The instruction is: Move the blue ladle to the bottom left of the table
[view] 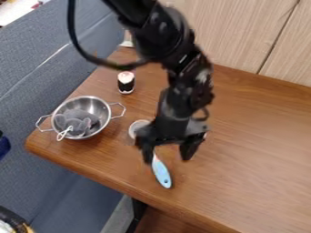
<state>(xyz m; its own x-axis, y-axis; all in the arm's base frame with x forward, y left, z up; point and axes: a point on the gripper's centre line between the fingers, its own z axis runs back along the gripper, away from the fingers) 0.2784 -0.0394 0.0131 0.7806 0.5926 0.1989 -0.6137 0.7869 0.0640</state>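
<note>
At the lower middle of the view, near the table's front edge: one blue ladle [162,173], its pale blue handle lying on the wood and pointing down the view, the handle's hole showing near its end. The handle's white upper part is running up beneath the gripper [168,157], just beside the left-hand finger as seen in the view.

Above it: one black gripper, hanging down with its fingers standing well apart; it is holding nothing between them. Whether a finger is touching the ladle cannot be told.

Just behind the gripper: one pale, round-rimmed piece [138,125], partly hidden; whether it is joining the ladle cannot be told.

On the view's left part of the table [255,136]: one shiny metal pot [99,105] with two loop handles, containing a grey bundle [76,119] whose white loop [63,133] is lying over the rim.

Farther back, between pot and arm [173,45]: one small jar [126,82], standing upright, dark-banded, its top whitish with a reddish mark.

Surroundings: one black cable [77,38], curving beside the arm; blue-grey seating [30,82], running along the left; pale wood panelling [231,27], standing behind.
</note>
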